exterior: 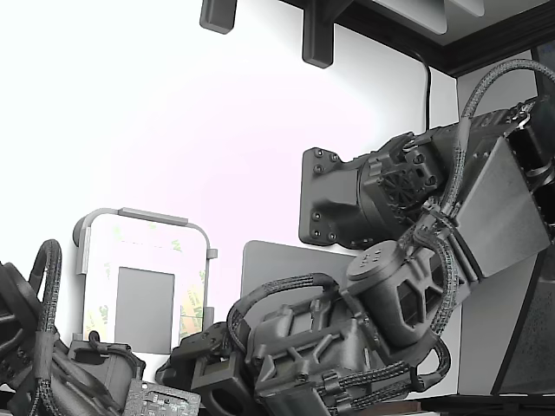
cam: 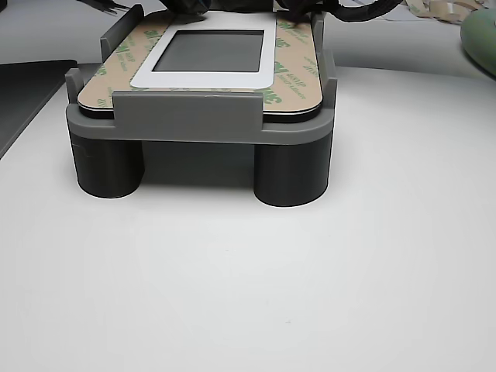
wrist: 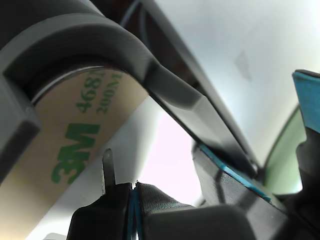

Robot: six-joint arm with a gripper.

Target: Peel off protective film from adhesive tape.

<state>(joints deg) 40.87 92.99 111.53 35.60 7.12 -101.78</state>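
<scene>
The white panel point(cam: 203, 76) lies in a grey holder point(cam: 186, 116) on round legs. The protective film point(cam: 298, 66), tan with green 3M logos, runs in strips around the panel and covers the adhesive tape, so no bare tape shows. In the wrist view the film point(wrist: 75, 145) sits under the holder's curved rim point(wrist: 100, 35), very close to my gripper point(wrist: 133, 189). Its fingertips press together with nothing visible between them, just off the film's edge. A thin metal tab point(wrist: 107, 167) stands up beside them. In the exterior view my gripper point(exterior: 195, 354) is at the panel's near corner.
A grey square patch point(exterior: 145, 308) fills the panel's middle. A dark grey rounded mat point(exterior: 277, 260) lies beside the holder. A second arm point(exterior: 35, 364) sits at the exterior view's lower left. Loose strips point(cam: 442, 9) lie at the far right.
</scene>
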